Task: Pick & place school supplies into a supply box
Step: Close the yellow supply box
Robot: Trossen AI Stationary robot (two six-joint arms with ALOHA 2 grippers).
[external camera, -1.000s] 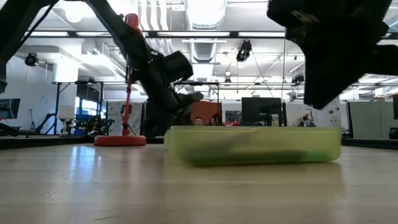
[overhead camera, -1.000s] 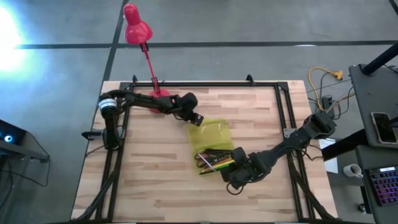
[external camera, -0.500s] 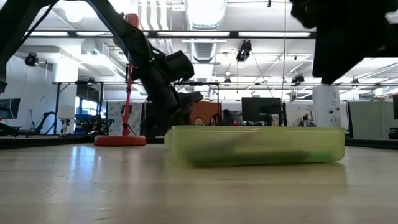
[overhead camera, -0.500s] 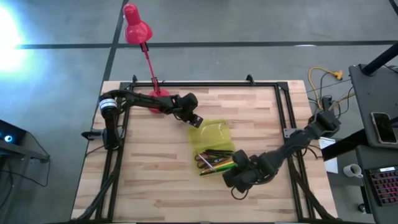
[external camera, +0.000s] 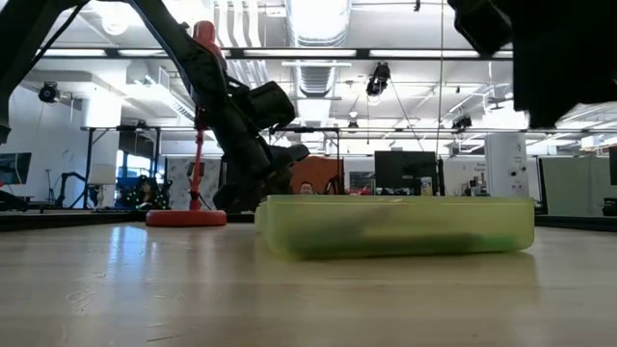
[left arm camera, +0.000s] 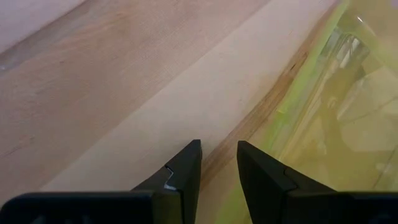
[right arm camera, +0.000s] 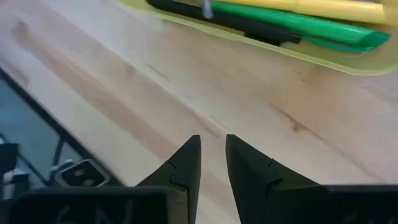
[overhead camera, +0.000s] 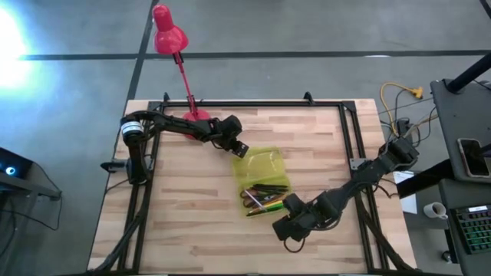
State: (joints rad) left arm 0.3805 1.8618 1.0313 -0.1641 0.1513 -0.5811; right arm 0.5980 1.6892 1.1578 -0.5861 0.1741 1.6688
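Note:
The translucent yellow-green supply box (overhead camera: 261, 178) rests flat on the wooden table, near the middle; the low view shows its side wall (external camera: 395, 226). Pens, pencils and markers (overhead camera: 265, 198) lie in its near half. The right wrist view shows a green marker (right arm camera: 311, 28), a yellow one (right arm camera: 298, 6) and a black pen (right arm camera: 230, 18) behind the box wall. My left gripper (overhead camera: 241, 149) (left arm camera: 217, 155) sits at the box's far-left corner. My right gripper (overhead camera: 288, 216) (right arm camera: 212, 152) hovers over bare wood just near of the box, fingers shut and empty. My left gripper has the far-left rim of the box (left arm camera: 273, 112) running in between its two fingers, which stand close together on either side of the thin wall. The fingers slant down from the far-left. The box stays flat on the table.
A red desk lamp (overhead camera: 170, 34) stands with its base (overhead camera: 196, 115) at the table's far-left edge, behind my left arm. A black metal frame (overhead camera: 354, 146) runs round the tabletop. Bare wood lies left of the box and along the near edge.
My right gripper has drawn back from the box toward the table's near edge and risen. In the low view its dark bulk has moved up and to the right, off the box. The left gripper has stayed at the box's corner.

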